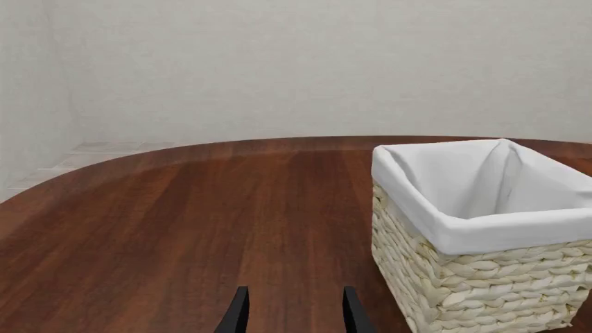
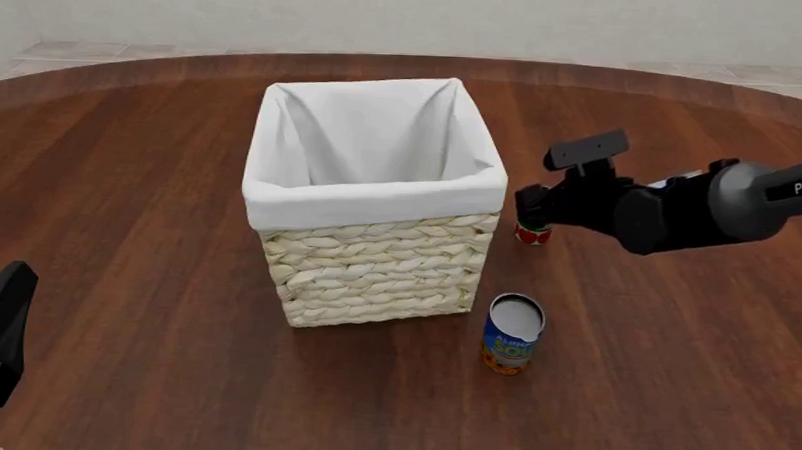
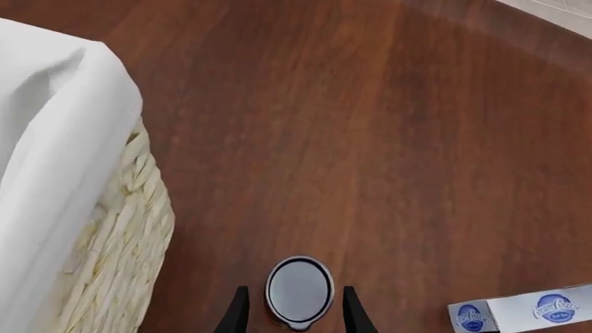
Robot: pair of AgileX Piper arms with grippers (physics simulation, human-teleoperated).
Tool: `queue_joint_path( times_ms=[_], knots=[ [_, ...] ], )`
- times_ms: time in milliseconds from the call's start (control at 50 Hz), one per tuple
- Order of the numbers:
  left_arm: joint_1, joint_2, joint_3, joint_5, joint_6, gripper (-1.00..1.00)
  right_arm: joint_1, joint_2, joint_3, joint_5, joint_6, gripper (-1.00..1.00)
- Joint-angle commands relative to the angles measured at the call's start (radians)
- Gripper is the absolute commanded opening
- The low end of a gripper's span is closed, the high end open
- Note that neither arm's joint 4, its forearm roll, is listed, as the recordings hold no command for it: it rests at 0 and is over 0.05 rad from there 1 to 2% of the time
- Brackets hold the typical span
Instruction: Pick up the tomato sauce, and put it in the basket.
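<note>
The tomato sauce (image 3: 299,290) is a small can with a silver-grey top, standing upright on the table just right of the basket (image 2: 375,199). In the front view only its red and green lower part (image 2: 532,233) shows below my right gripper (image 2: 533,212). In the right wrist view my right gripper (image 3: 294,316) is open, with one finger on each side of the can and a small gap to it. My left gripper (image 1: 294,318) is open and empty, low over the table at the near left, well left of the basket (image 1: 481,229).
A larger blue-and-orange can (image 2: 512,334) with a silver-grey top stands in front of the basket's near right corner. A white box with blue logos (image 3: 523,312) lies on the table near the right gripper. The wooden table (image 2: 136,176) curves away at the back.
</note>
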Motion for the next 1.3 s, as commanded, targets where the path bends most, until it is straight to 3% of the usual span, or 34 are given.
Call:
queue_joint_path(
  times_ms=[20, 1020, 1040, 1300],
  knots=[
    [0.000, 0.000, 0.000, 0.000, 0.000, 1.00, 0.001, 0.015, -0.001, 0.000, 0.000, 1.00],
    [0.000, 0.000, 0.000, 0.000, 0.000, 1.00, -0.006, 0.096, -0.034, 0.015, 0.005, 1.00],
    [0.000, 0.000, 0.000, 0.000, 0.000, 1.00, -0.006, 0.096, -0.034, 0.015, 0.006, -1.00],
    [0.000, 0.000, 0.000, 0.000, 0.000, 1.00, -0.009, 0.078, -0.046, 0.030, 0.002, -1.00]
  ],
)
